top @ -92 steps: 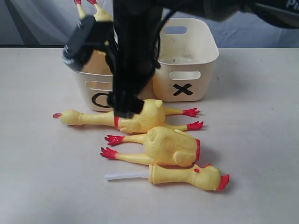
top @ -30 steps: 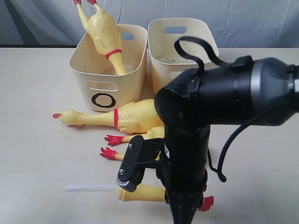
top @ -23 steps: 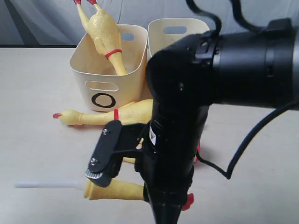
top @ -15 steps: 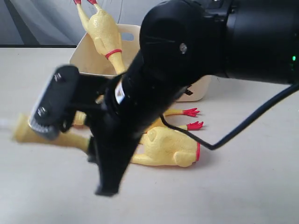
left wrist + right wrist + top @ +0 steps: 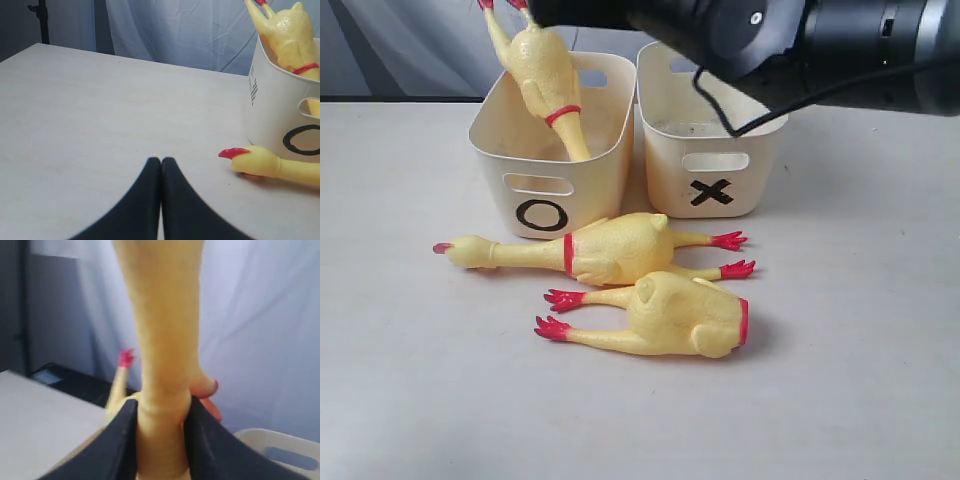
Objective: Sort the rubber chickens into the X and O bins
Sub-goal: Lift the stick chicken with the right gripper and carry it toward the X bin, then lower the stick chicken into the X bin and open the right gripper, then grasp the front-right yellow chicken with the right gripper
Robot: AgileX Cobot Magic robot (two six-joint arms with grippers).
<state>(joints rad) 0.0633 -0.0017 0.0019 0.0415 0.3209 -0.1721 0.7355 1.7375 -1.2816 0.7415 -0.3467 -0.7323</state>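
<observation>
Jaws of the right arm are gripping the head-neck piece (image 5: 162,365) aloft, probably for dropping into the X bin (image 5: 760,190); left jaws are sitting closed, empty, near the whole chicken (image 5: 615,250) lying before the O bin (image 5: 500,200).

pale beige table (image 5: 400,400) | blue-grey cloth backdrop (image 5: 175,30) | dark stand (image 5: 44,22)

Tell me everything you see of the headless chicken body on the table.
The headless chicken body looks like glossy yellow rubber, with a red band at its neck end and two thin legs ending in red feet. It lies flat on the table, just in front of the whole chicken; no tool touches it.
</observation>
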